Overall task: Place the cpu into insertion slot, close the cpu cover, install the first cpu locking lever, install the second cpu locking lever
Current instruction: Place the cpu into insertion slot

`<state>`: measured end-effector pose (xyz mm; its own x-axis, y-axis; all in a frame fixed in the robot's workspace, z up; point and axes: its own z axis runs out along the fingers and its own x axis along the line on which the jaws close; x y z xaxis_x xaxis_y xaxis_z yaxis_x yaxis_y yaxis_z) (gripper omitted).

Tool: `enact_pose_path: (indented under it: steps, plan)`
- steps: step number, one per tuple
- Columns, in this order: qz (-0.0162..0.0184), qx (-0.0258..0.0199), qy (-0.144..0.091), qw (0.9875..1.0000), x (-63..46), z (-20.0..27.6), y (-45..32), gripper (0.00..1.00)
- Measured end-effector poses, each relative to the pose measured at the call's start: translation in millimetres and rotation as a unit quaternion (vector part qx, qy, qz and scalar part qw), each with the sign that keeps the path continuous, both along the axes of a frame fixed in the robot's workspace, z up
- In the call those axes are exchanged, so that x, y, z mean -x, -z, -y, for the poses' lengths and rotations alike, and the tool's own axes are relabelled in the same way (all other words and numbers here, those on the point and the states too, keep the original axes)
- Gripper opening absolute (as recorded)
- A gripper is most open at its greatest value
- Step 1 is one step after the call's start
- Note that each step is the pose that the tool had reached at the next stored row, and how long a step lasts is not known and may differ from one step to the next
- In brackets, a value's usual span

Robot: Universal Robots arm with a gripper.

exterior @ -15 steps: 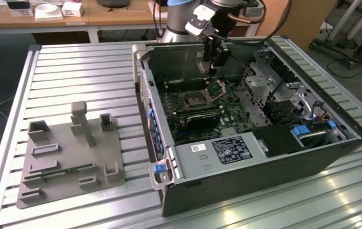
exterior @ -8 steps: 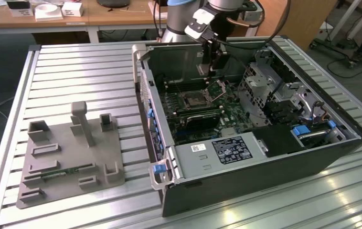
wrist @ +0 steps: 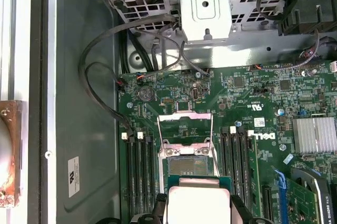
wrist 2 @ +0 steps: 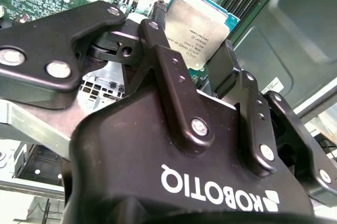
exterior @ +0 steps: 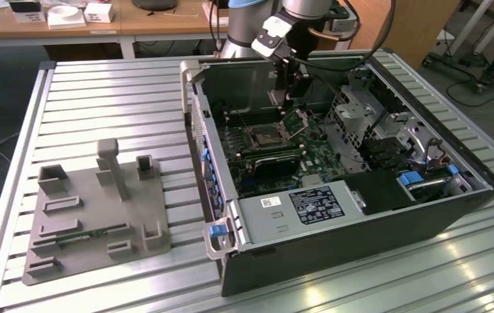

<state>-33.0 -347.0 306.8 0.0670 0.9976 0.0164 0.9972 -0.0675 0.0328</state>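
Open computer case (exterior: 334, 241) on the slatted counter (exterior: 108, 91), exterior view. The arm hung into the case from above, with the claw (exterior: 289, 91) over the green motherboard (wrist: 253, 92).

The claw was clenched on the cpu (wrist 2: 197, 26). Its black fingers (wrist 2: 163, 60) pressed opposite edges of the chip (the silvery-tan top faced the second wrist camera).

In the first wrist view the cpu overlapped the edge of the insertion slot (wrist: 189, 167) nearest the claw and was not seated in it. Most of the socket's dark square lay bare.

The cpu cover (wrist: 184, 124) stood swung up and open on the side of the slot away from the claw, and the board showed through its square cut-out. Long black memory slots (wrist: 138, 176) ran along both sides of the socket.

A grey fixture plate (exterior: 99, 215) lay on the counter at the exterior view's left, well apart from the case.
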Motion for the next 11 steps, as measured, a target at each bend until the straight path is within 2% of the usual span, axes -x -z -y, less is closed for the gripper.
enact_pose_path:
  steps: [8,11]
  plan:
    - [0.0,0.0,0.0,1.0,0.0,0.0,0.5,0.54]
    - [-0.0005,0.0,0.0,1.0,0.0,0.0,3.3,0.54]
